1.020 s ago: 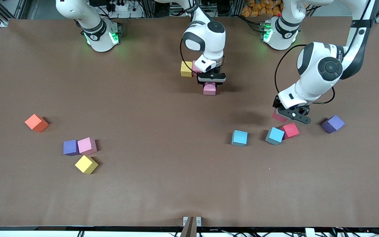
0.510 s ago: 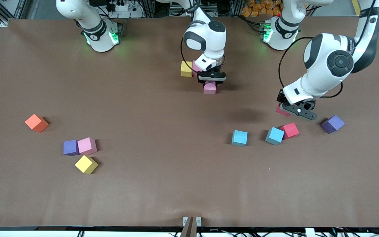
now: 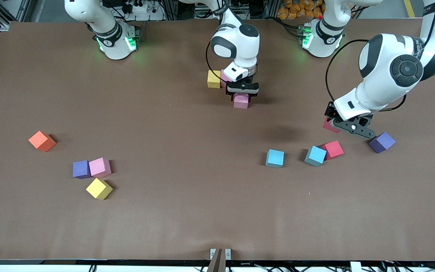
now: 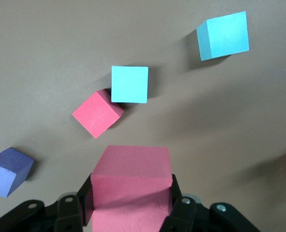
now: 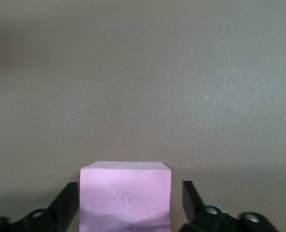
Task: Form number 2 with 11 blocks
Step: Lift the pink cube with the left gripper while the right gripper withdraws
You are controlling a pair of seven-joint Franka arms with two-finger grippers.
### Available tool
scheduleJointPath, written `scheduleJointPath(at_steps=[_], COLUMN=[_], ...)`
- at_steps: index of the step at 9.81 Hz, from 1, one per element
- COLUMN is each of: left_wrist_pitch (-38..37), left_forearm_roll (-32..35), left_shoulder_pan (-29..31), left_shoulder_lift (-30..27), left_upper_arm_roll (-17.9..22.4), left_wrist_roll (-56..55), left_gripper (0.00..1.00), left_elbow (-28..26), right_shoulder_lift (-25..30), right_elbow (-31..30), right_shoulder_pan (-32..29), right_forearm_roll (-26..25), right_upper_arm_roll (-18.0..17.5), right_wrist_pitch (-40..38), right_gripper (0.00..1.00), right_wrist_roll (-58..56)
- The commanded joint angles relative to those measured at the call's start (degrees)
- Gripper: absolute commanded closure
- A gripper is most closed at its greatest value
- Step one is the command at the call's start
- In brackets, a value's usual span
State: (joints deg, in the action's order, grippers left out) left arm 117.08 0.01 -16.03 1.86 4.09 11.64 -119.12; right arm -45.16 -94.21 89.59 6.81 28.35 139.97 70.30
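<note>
Right end effector [image 3: 242, 91] sits low over a pink block [image 3: 241, 101] on the worktop [image 3: 187, 211]. Its fingers have let go, with gaps on both sides of the block. That block is just nearer the camera than the yellow block [image 3: 213, 79]. Left end effector [image 3: 347, 126] is up in the air, clamped on a red block [image 4: 131, 186], over the spot beside the purple cube [image 3: 381, 142].

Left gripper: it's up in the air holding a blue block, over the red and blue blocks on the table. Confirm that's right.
Wrong on the colour. The left gripper is shut on a pink-red block, not a blue one, as the left wrist view shows. It is indeed over the red block and the blue blocks.
</note>
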Motion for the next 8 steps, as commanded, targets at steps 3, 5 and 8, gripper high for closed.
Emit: scheduleJointPath(at_steps=[3, 5, 8], left_wrist_pitch=[-4.2, -4.5, -4.5], left_forearm_roll=[-1.2, -1.2, -1.1], left_shoulder_pan=[0.6, 0.5, -0.3], left_shoulder_lift=[-0.7, -0.6, -0.5], left_upper_arm_roll=[-0.3, -0.5, -0.7], left_wrist_roll=[0.0, 0.0, 0.6], left_gripper=[0.83, 0.83, 0.82], left_elbow=[2.8, 3.3, 3.7], right_shoulder_lift=[3.0, 6.1, 10.6], right_elbow=[2.3, 3.1, 3.0], right_shoulder_pan=[-4.7, -8.5, -17.1], right_forearm_roll=[0.0, 0.2, 0.4], right_upper_arm_roll=[0.1, 0.0, -0.5], right_wrist_pitch=[-4.3, -8.0, -12.2], right_gripper=[0.0, 0.0, 0.0], right_wrist_roll=[-2.2, -8.0, -25.3])
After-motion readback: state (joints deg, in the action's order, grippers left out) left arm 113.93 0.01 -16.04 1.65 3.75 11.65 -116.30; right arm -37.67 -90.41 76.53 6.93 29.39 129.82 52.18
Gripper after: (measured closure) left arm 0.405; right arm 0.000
